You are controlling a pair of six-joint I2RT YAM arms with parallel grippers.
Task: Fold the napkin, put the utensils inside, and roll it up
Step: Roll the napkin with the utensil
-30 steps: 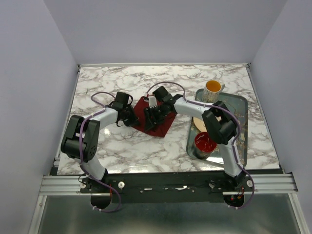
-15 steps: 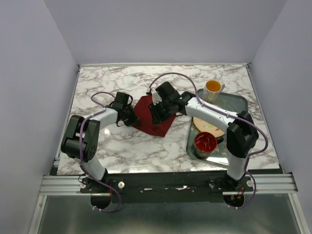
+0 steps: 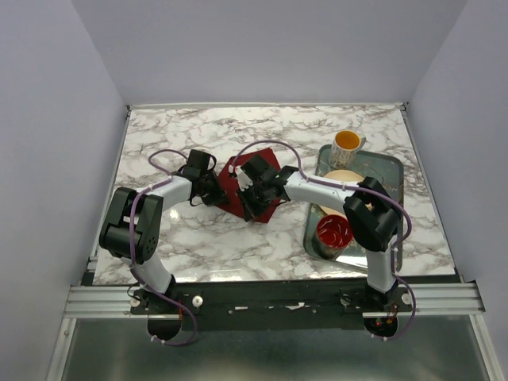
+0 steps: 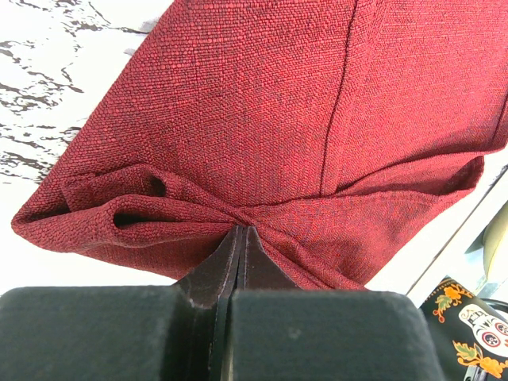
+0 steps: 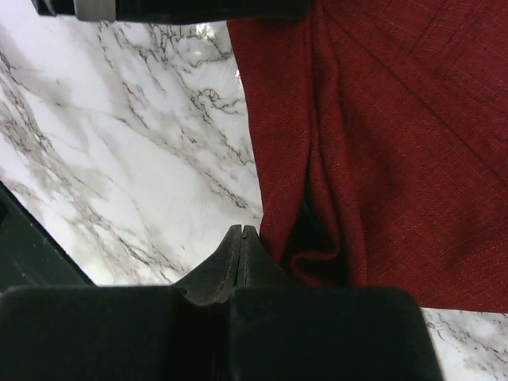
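napkin [image 3: 230,178] folded, long axis slanting far-left to near-right, just left of the tray [image 3: 381,157]; middle hidden from above by the arms | left gripper [image 4: 240,230] clamped on a bunched fold at the edge farthest from the tray | right gripper [image 5: 240,230] pressed closed beside a rolled edge; can't tell if it nips cloth

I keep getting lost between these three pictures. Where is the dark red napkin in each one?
Top external: the napkin lies mid-table, left of the metal tray.
Left wrist: the napkin fills most of the picture.
Right wrist: the napkin covers the right half.
Shared landmark: the marble tabletop, at upper left in the left wrist view and at left in the right wrist view.
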